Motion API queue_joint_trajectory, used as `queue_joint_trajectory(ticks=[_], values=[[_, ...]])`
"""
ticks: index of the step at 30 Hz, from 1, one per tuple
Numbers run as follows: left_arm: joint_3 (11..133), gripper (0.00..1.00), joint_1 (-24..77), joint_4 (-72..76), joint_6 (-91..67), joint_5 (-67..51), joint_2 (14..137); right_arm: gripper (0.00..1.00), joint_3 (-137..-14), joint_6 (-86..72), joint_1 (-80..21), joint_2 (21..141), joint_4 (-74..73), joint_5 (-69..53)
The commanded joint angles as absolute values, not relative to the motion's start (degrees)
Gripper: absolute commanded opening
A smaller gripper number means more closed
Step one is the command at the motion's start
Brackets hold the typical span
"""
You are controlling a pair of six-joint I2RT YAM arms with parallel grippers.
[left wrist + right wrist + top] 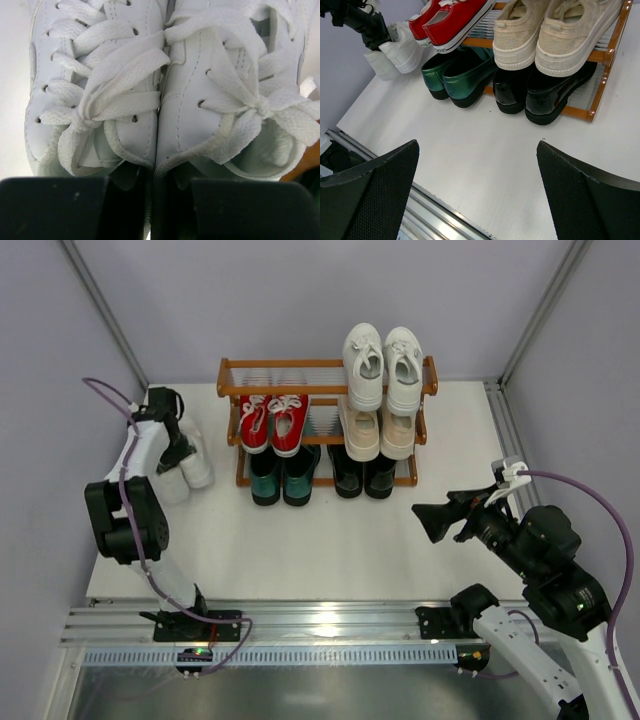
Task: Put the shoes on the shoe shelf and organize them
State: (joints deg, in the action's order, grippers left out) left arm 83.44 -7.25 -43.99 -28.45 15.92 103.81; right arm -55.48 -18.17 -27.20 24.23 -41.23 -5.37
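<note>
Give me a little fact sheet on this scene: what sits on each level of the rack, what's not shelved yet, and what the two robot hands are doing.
Rack: wooden shoe shelf, three tiers
Top tier: white sneakers, right side; left side free
Middle tier: red sneakers left, beige sneakers right
Bottom tier: green loafers left, black loafers right
Not shelved: second white pair, left of the rack
Left gripper: apparently closed on that pair's inner collars
Right gripper: open, empty, facing the rack
</note>
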Motion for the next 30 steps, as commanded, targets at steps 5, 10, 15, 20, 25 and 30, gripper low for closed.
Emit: queue_joint_trajectory(ticks=[5,10,15,20,25,30], values=[[84.81,0.0,-5.71,-38.15,-33.66,24.52,82.72,1.0,-55.46,-18.72,-27.25,23.82,-39.29,-6.07],[84.2,0.0,-3.79,-37.8,-32.96,25.31,75.25,1.0,-55.63,-18.72,-27.25,24.34,-39.11,-6.33],[82.18,0.0,0.69,-29.9,-29.45,26.19,65.93,1.0,-55.9,-18.81,-27.25,25.05,-39.02,-6.42],[84.63,0.0,9.3,-25.4,-25.41,22.67,62.49,1.0,-56.16,-18.98,-27.25,25.66,-38.93,-6.42],[91.83,0.0,20.19,-27.85,-24.17,27.06,60.82,1.0,-56.43,-19.07,-27.16,26.1,-39.11,-6.24],[102.29,0.0,23.46,-37.25,-25.31,24.35,66.08,1.0,-57.13,-18.98,-27.25,26.72,-39.2,-6.06]])
